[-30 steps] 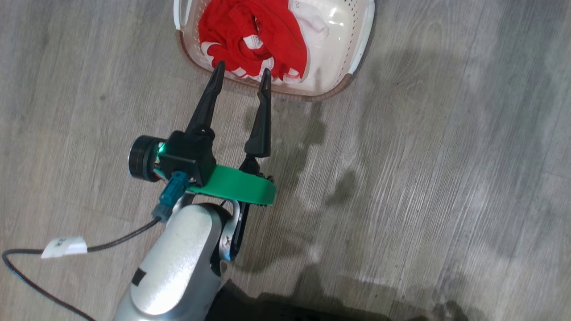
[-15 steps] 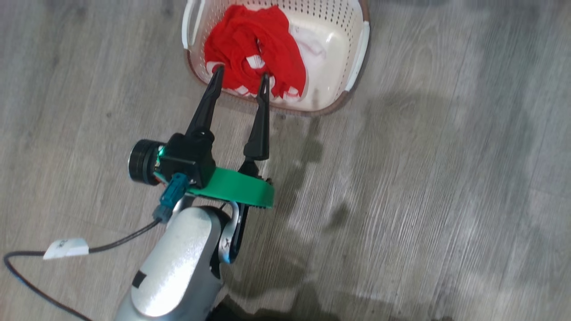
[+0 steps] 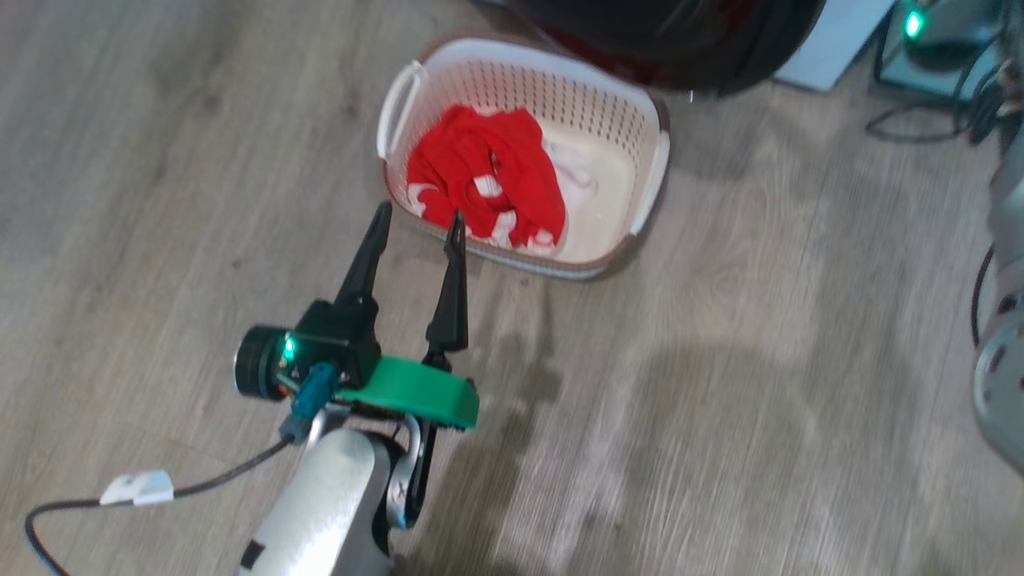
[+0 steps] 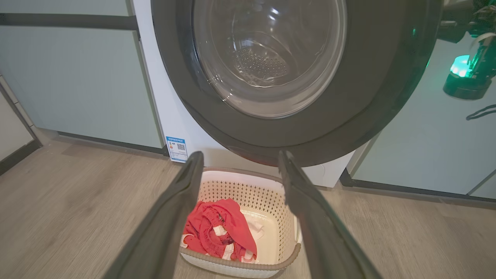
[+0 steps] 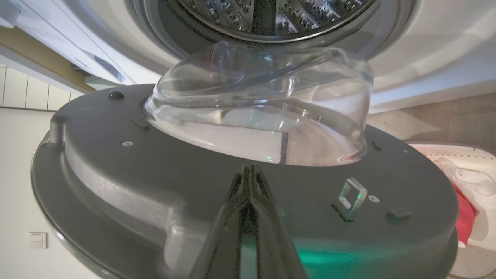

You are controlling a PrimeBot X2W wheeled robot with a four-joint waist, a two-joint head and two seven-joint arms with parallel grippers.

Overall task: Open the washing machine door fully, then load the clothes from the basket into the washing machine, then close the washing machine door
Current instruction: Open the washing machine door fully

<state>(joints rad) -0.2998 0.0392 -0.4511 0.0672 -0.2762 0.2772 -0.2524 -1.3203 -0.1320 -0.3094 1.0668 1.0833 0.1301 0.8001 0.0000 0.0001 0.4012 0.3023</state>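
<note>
Basket [image 3: 560, 92] on wood floor [image 3: 720, 400], just in front of washer [image 4: 186, 120]. Clothes [image 3: 488, 184], red with white stripes plus white piece, lie inside basket, heaped toward its left. Left gripper [image 3: 421, 211] spread wide, empty, hovering just short of basket's near rim, fingers aimed at clothes. Door [image 3: 664, 40] stands open above basket's far end. Right gripper [image 5: 248, 170] pinched shut, holding nothing, tips near door's inner face below glass bowl [image 5: 255, 108]; contact unclear.

Home laundry corner — washing machine [image 4: 153, 89] between teal cabinets [image 4: 77, 77]; wood-look floor [image 3: 720, 400]
</note>
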